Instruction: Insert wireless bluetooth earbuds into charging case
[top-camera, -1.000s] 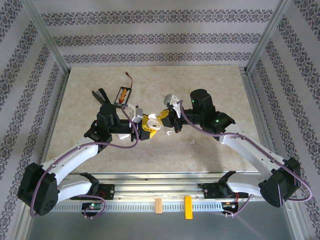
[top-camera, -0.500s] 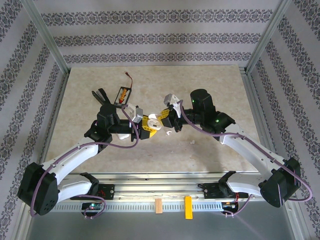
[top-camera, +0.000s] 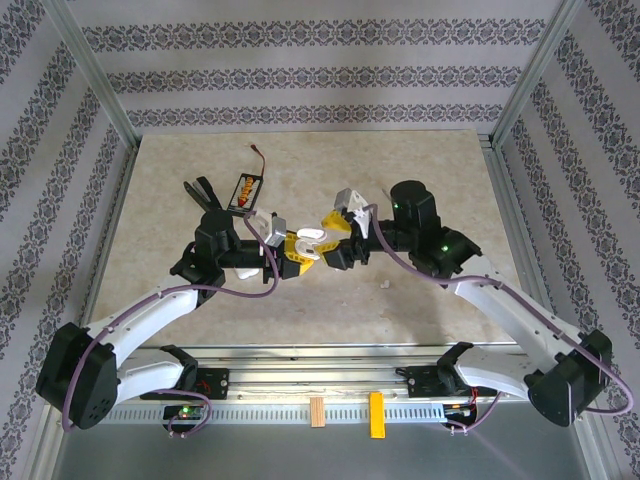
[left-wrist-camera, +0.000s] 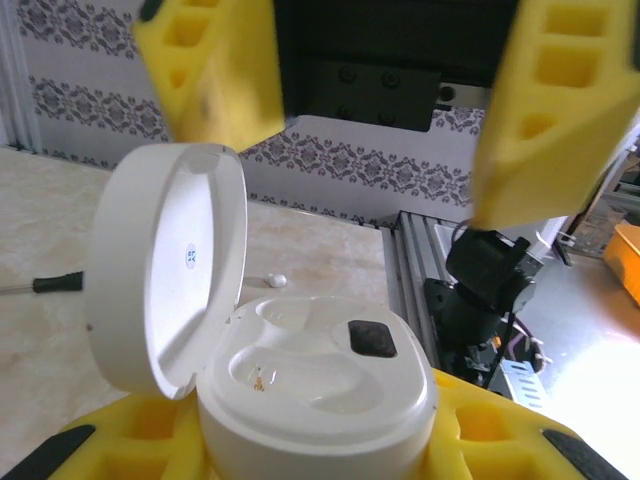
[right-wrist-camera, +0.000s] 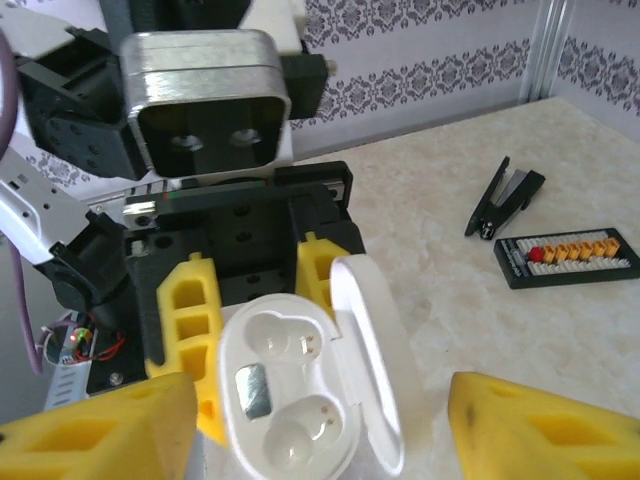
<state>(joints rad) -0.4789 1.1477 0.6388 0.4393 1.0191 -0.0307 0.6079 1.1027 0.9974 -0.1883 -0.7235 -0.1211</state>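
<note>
The white charging case (top-camera: 308, 247) sits between the yellow fingers of my left gripper (top-camera: 297, 251), which is shut on its base. Its lid (left-wrist-camera: 165, 265) stands open, and both sockets (right-wrist-camera: 275, 395) are empty. My right gripper (top-camera: 335, 236) is open just over the case, with one yellow finger (right-wrist-camera: 100, 430) on each side of it and nothing between them. One tiny white earbud (top-camera: 385, 284) lies on the table to the right of the case, and it shows beyond the case as a white earbud (left-wrist-camera: 277, 279).
A black clip (top-camera: 200, 192) and a black strip with orange connectors (top-camera: 247, 187) lie at the back left of the beige table (top-camera: 440, 170); the clip (right-wrist-camera: 505, 195) and strip (right-wrist-camera: 570, 258) also lie beyond the case. A metal rail (top-camera: 320, 355) runs along the near edge.
My right gripper has moved slightly right, back from the case, and its open fingers now straddle it. The left gripper and the case have stayed put.
</note>
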